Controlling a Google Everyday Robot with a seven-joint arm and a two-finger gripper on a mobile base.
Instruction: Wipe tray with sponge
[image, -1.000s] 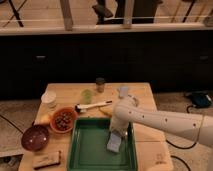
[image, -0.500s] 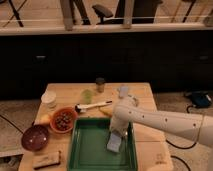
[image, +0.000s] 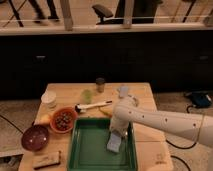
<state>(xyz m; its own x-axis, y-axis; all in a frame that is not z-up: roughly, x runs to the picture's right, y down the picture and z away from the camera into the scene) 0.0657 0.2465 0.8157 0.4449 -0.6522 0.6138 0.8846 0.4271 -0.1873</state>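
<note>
Wiping is the step in hand, as you can judge from where things lie: the sponge is tilted at the floor of the tray, toward its 3 o'clock side, and the gripper stands right over it, coming down from the white arm that reaches in from 3 o'clock. Whether the jaws are clamped on the sponge or merely pressing on it you cannot tell from this view; the wrist hides them.

The tray itself lies at the 6 o'clock edge of the wooden surface. Just beside its 10 o'clock corner is the orange bowl, and a long utensil lies near its 12 o'clock rim.

For the next move, you probably want to drag the sponge toward 9 o'clock across the bare green floor, keeping downward pressure steady. Watch the raised rim: a stroke carried too far could ride the sponge up it or shove the tray toward the bowl.
</note>
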